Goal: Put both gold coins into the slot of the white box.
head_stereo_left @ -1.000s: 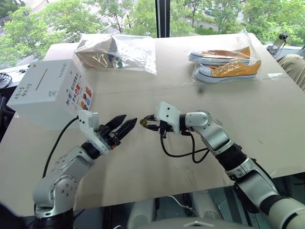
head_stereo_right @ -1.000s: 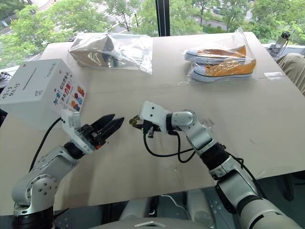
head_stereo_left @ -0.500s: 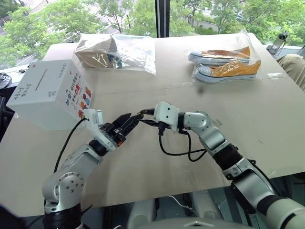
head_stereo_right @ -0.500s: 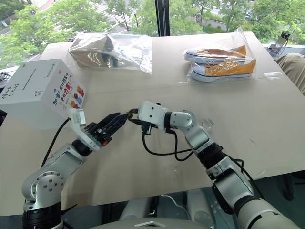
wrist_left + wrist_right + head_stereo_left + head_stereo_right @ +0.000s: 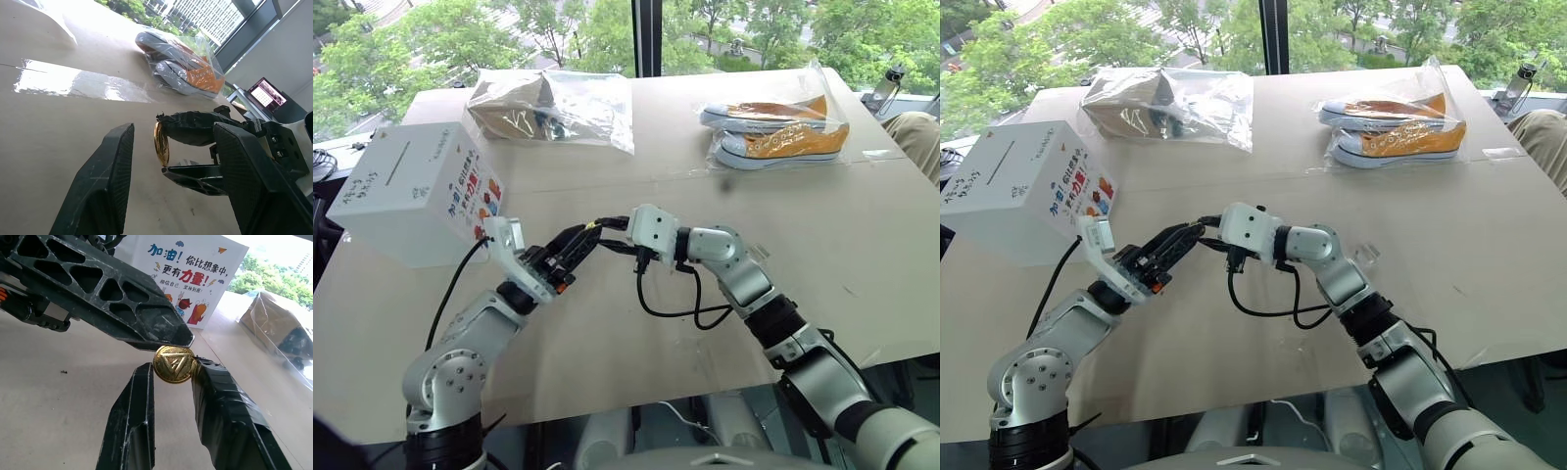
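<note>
A: Where do we stand with the coin?

B: We have it pinched on edge at the tips of the right gripper, held up off the table near its middle. Our left gripper has its jaws spread around it, one finger on each side of the disc, not yet pressing on it as far as we can see.

A: So a hand-over?

B: That's how we read it. The box sits at the table's left edge, on the left arm's side, with the slot on its top face. The coin is well apart from it.

A: What does the next move ask of us?

B: We'd close the left jaws flat on the coin's faces, and only then let the right ones part. The disc is tiny and slick; if we release early or squeeze off-centre, it may flip out and drop.

A: And the second coin?

B: We can't pick it out on the table from here.
</note>
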Robot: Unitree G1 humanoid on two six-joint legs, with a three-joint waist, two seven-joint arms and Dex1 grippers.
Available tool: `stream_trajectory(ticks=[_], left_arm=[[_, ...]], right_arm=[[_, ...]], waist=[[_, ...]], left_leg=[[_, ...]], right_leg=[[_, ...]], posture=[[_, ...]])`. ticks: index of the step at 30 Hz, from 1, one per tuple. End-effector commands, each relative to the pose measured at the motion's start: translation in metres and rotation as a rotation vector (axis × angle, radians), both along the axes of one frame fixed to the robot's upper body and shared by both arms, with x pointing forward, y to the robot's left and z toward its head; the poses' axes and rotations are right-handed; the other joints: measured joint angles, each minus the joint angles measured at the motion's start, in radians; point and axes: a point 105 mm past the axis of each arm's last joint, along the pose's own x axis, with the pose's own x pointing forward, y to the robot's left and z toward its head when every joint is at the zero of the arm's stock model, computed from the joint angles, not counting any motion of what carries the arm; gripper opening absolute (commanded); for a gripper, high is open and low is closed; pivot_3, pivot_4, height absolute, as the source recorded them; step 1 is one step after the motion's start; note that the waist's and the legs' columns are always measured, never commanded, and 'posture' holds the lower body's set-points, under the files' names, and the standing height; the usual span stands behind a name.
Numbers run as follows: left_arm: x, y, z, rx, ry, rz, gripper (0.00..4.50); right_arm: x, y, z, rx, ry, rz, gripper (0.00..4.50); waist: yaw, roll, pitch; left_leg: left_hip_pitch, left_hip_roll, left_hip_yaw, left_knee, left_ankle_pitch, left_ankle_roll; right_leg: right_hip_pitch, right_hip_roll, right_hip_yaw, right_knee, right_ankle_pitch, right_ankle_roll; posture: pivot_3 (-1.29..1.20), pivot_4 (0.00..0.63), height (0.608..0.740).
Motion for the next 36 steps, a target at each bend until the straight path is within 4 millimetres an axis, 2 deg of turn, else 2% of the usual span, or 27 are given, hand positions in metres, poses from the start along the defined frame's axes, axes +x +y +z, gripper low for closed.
stream_trajectory(ticks=[1,2,3,5,6,7,15,17,19,23,24,27,32,36], left_arm=[[-0.001,0.0,0.006,-0.013,-0.023,-0.009,2.62],[0.0,0.0,0.006,-0.014,-0.023,-0.011,2.09],[0.0,-0.001,0.006,-0.015,-0.024,-0.012,1.84],[0.001,-0.001,0.007,-0.019,-0.025,-0.016,1.02],[0.002,-0.002,0.007,-0.02,-0.025,-0.016,0.3],[0.003,-0.002,0.007,-0.021,-0.025,-0.017,0.04],[0.004,-0.002,0.004,-0.005,-0.017,-0.014,0.01],[0.005,0.0,0.004,-0.001,-0.018,-0.003,0.0],[0.008,0.005,0.006,0.019,-0.032,0.035,0.0],[0.029,0.027,0.029,0.192,-0.125,0.26,0.0],[0.034,0.032,0.05,0.226,-0.191,0.329,0.0],[0.042,0.038,0.097,0.358,-0.323,0.459,0.0],[0.043,0.064,0.137,0.511,-0.325,0.575,0.0],[0.038,0.12,0.154,0.715,-0.219,0.788,0.0]], right_arm=[[-0.002,0.002,0.021,0.066,-0.051,0.016,0.58],[-0.002,0.002,0.021,0.066,-0.052,0.016,0.58],[-0.001,0.002,0.021,0.066,-0.052,0.015,0.58],[-0.001,0.002,0.021,0.066,-0.053,0.013,0.58],[-0.001,0.001,0.021,0.065,-0.053,0.012,0.58],[-0.001,0.001,0.021,0.065,-0.054,0.012,0.58],[-0.003,0.0,0.024,0.077,-0.038,0.036,0.58],[-0.004,0.0,0.025,0.077,-0.034,0.045,1.64],[-0.001,-0.002,0.028,0.092,-0.049,0.016,2.5],[0.007,-0.01,0.032,0.144,-0.021,-0.05,4.47],[0.009,-0.015,0.033,0.161,0.001,-0.062,4.47],[0.011,-0.028,0.044,0.263,0.091,-0.062,4.47],[0.0,-0.046,0.079,0.409,0.199,0.078,4.47],[-0.006,-0.057,0.114,0.48,0.291,0.157,4.47]], waist=[[0.0,0.0,0.0],[0.0,0.0,0.0],[0.0,0.0,0.0],[0.0,0.0,0.0],[0.0,0.0,0.0],[0.0,0.0,0.0],[0.0,0.0,0.0],[0.0,0.0,0.0],[0.0,0.0,0.0],[0.004,0.0,0.0],[0.005,0.0,0.0],[0.017,-0.002,0.001],[0.016,-0.001,0.001],[0.002,-0.001,0.001]], left_leg=[[0.0,0.0,0.0,0.0,0.0,0.0],[0.0,0.0,0.0,0.0,0.0,0.0],[0.0,0.0,0.0,0.0,0.0,0.0],[0.0,0.0,0.0,0.0,0.0,0.0],[0.0,0.0,0.0,0.0,0.0,0.0],[0.0,0.0,0.0,0.0,0.0,0.0],[0.0,0.0,0.0,0.0,0.001,-0.002],[0.0,0.0,0.0,0.0,0.001,-0.001],[0.0,0.0,0.0,0.0,0.001,-0.001],[0.0,0.0,0.0,0.0,0.001,-0.002],[0.0,0.0,-0.001,0.0,0.001,-0.002],[-0.001,0.0,-0.002,0.0,0.002,-0.003],[-0.001,-0.001,0.0,0.0,0.003,-0.004],[-0.003,-0.001,-0.001,0.0,0.002,-0.004]], right_leg=[[0.0,0.0,0.0,0.0,0.0,0.0],[0.0,0.0,0.0,0.0,0.0,0.0],[0.0,0.0,0.0,0.0,0.0,0.0],[0.0,0.0,0.0,0.0,0.0,0.0],[0.0,0.0,0.0,0.0,0.0,0.0],[0.0,0.0,0.0,0.0,0.0,0.0],[0.0,0.0,0.0,0.0,0.0,0.0],[0.0,0.0,0.0,0.0,0.0,0.0],[0.0,0.0,0.0,0.0,0.0,0.0],[0.0,0.0,0.0,0.0,0.0,0.0],[0.0,0.0,0.0,0.001,0.0,0.0],[0.0,0.001,-0.001,0.001,0.0,0.0],[0.0,0.001,0.0,0.0,0.0,0.0],[-0.003,0.002,-0.001,0.001,0.0,0.0]], posture=[[0.0,0.15,0.74],[0.0,0.15,0.74],[0.0,0.15,0.74],[0.0,0.15,0.74],[0.0,0.15,0.74],[0.0,0.15,0.74],[0.0,0.15,0.74],[0.0,0.15,0.74],[0.0,0.15,0.74],[0.0,0.15,0.74],[0.0,0.15,0.74],[0.0,0.15,0.74],[0.0,0.15,0.74],[0.0,0.15,0.74]])
